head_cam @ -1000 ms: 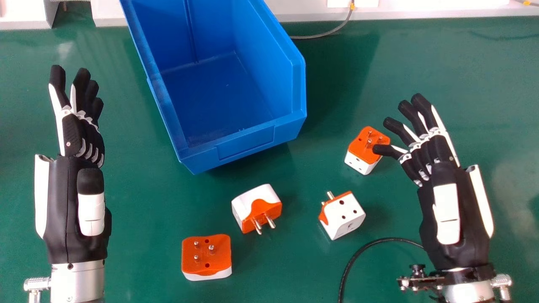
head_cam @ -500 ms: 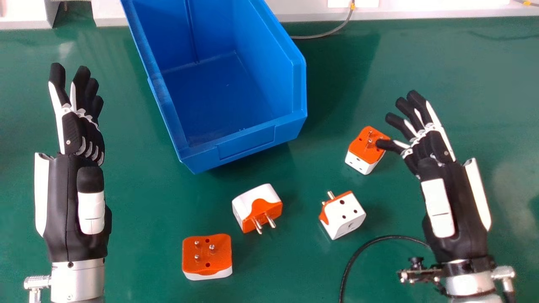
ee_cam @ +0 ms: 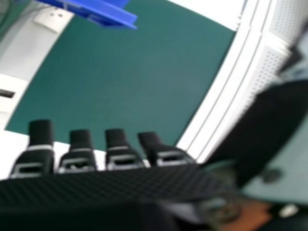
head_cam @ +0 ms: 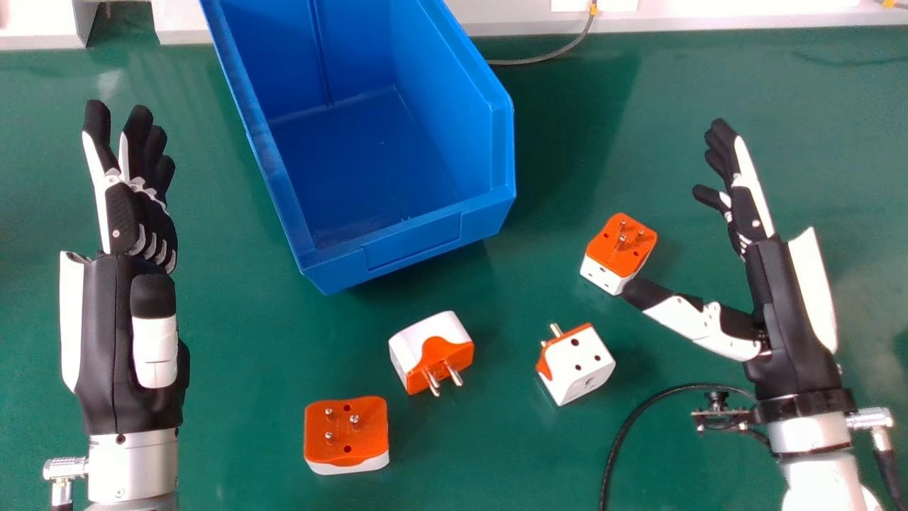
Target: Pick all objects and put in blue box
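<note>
Blue box: the blue box (head_cam: 415, 245) stands ahead between the hands, set at an angle, its low front edge toward the robot and its far end cut off by the head view.
Left clearance: a strip of table separates the box's left wall from the left hand (head_cam: 106, 341), whose fingers are extended.
Right clearance: a wider gap lies between the box's right wall and the right hand (head_cam: 777, 305).
Right hand state: released; fingers straight, thumb spread toward the robot's left, nothing grasped.
Far-right adapter: the far-right adapter (head_cam: 617, 248) sits on the table, pins up; the thumb tip is at its near corner, contact cannot be determined.
Near-right adapter: the near-right adapter (head_cam: 578, 365) rests with its pins directed away from the robot, well apart from its neighbours.
Middle adapter: the middle adapter (head_cam: 433, 348) lies near the box's front edge, pins toward the robot.
Near-left adapter: the near-left adapter (head_cam: 347, 433) sits pins up, closest to the robot.
Work surface: the green table (head_cam: 220, 341) has a smooth, slightly reflective top.
Cables: a black cable (head_cam: 624, 440) curves beside the right forearm; a grey cable (head_cam: 560, 53) runs from the far edge toward the box.
Room: a white ledge (head_cam: 518, 27) borders the far edge; the right hand view shows a wall socket (ee_cam: 54, 18) and perforated panels (ee_cam: 288, 24).
</note>
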Robot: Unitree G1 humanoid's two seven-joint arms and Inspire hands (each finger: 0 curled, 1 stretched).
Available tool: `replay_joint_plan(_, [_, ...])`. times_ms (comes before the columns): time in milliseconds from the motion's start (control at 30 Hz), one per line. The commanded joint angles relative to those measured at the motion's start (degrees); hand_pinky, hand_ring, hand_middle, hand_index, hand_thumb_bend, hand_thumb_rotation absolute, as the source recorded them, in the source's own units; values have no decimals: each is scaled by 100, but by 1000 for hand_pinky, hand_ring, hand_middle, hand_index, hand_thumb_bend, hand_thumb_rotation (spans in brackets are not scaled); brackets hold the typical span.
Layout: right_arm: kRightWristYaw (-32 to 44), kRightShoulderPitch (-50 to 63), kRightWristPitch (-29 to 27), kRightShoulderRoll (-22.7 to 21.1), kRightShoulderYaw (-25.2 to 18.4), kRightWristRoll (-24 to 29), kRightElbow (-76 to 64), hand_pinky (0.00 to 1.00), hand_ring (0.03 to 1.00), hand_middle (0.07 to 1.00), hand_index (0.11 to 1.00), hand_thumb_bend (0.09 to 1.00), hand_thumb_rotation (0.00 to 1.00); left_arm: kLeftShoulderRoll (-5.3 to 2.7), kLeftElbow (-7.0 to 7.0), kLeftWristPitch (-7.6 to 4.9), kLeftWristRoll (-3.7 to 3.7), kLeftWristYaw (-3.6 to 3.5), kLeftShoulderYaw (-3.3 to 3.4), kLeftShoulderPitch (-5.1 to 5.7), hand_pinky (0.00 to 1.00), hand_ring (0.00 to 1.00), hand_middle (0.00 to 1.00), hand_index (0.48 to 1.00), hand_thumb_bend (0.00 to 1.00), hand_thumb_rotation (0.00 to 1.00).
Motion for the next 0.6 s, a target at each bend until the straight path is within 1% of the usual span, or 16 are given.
replay_joint_plan(0, [-257,-207,7,-186,76,-86,48,873,963,974,976,792,527,65,4,-128,-28,-7,19,-81,1000,1000,1000,1000,1000,1000])
replay_joint_plan(100, [-392,-345,101,-300,216,-151,215,884,969,977,984,837,521,81,22,-140,-42,-22,21,-92,1000,1000,1000,1000,1000,1000])
replay_joint_plan(133, [-424,-382,124,-324,257,-154,262,884,969,977,984,837,521,85,26,-142,-46,-26,21,-96,1000,1000,1000,1000,1000,1000])
replay_joint_plan(167, [-441,-426,162,-348,301,-151,309,903,979,982,990,870,515,89,29,-142,-51,-31,22,-101,1000,1000,1000,1000,1000,1000])
replay_joint_plan(267, [-565,-584,413,-439,434,-236,433,924,989,987,995,901,510,97,62,-153,-53,-39,22,-132,1000,1000,1000,1000,1000,1000])
replay_joint_plan(400, [-817,-766,730,-519,600,-358,544,943,996,993,998,930,513,97,105,-171,-42,-44,16,-167,1000,1000,1000,1000,1000,1000])
replay_joint_plan(567, [-1252,-1035,1106,-603,844,-561,837,953,999,997,1000,952,513,102,126,-183,-35,-52,7,-193,1000,1000,1000,1000,1000,1000])
